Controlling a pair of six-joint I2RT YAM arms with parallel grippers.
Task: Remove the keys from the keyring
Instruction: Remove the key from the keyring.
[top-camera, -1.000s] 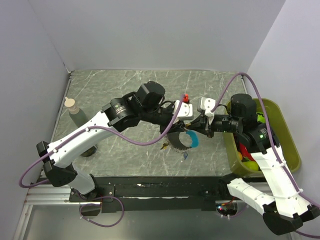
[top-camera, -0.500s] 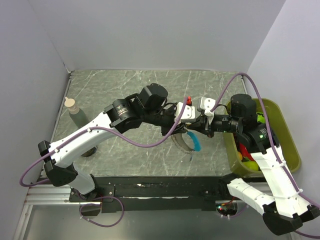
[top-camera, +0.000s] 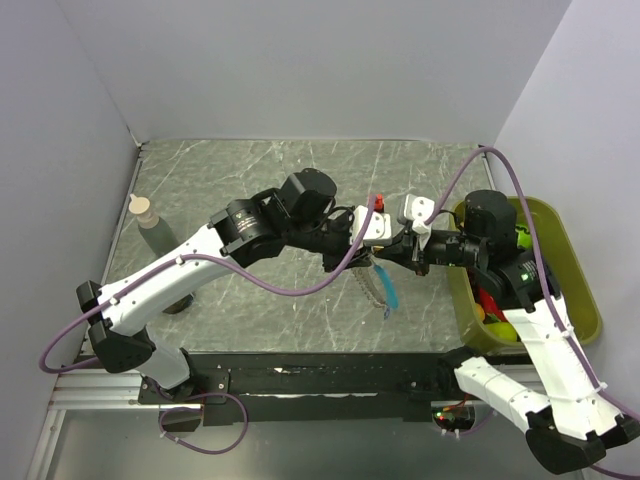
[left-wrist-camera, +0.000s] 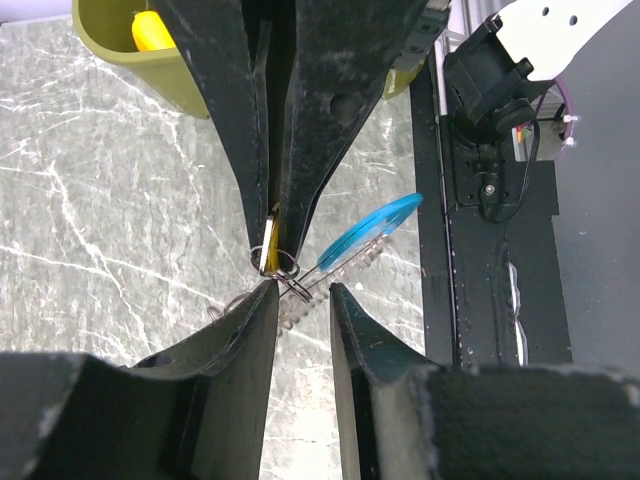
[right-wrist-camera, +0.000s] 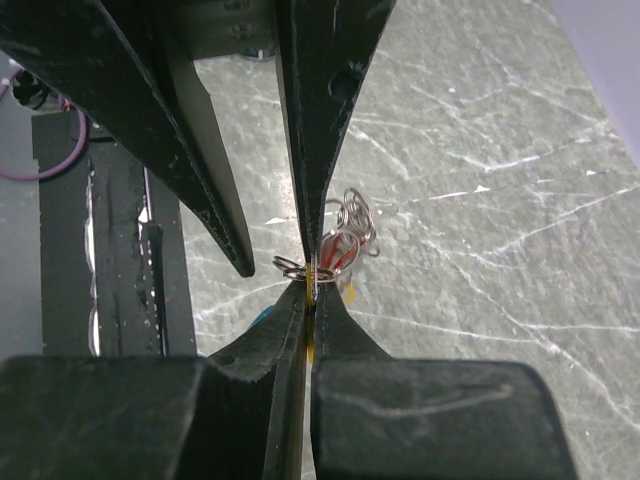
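Above the table, my right gripper is shut on a thin orange key, with the small wire rings right at its tips. The keyring, a silvery chain, hangs down from there. A curved light-blue strip and a red key dangle with it. My left gripper faces the right one tip to tip and is open, with the wire rings just ahead of its gap. In the top view both grippers meet over the table's middle.
An olive-green bin with coloured items stands at the right, under the right arm. A bottle stands at the left edge. A black rail runs along the front edge.
The left gripper's jaws opened a little. The chain, spread in a loop before, now hangs narrow and straight.
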